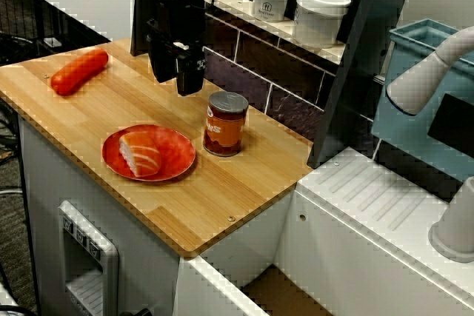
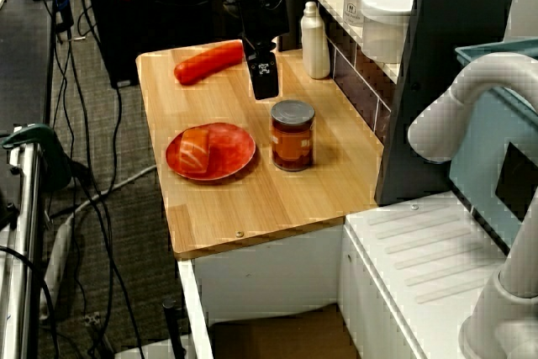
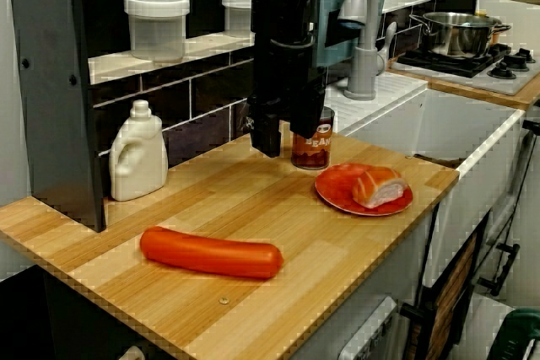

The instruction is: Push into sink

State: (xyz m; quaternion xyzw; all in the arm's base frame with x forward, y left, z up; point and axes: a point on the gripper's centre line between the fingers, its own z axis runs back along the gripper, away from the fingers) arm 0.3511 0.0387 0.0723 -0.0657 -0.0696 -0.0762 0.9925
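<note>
The sink (image 3: 472, 137) sat at the right, past the bench (image 3: 253, 233) edge. A can (image 1: 224, 123) reading "BEANS" stood beside a red plate (image 1: 174, 155). The end effector (image 1: 181, 79) hung above; it held nothing.

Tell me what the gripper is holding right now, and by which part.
Nothing is held. The gripper hangs above the wooden counter behind the can, apart from it, with nothing between its fingers.
</note>
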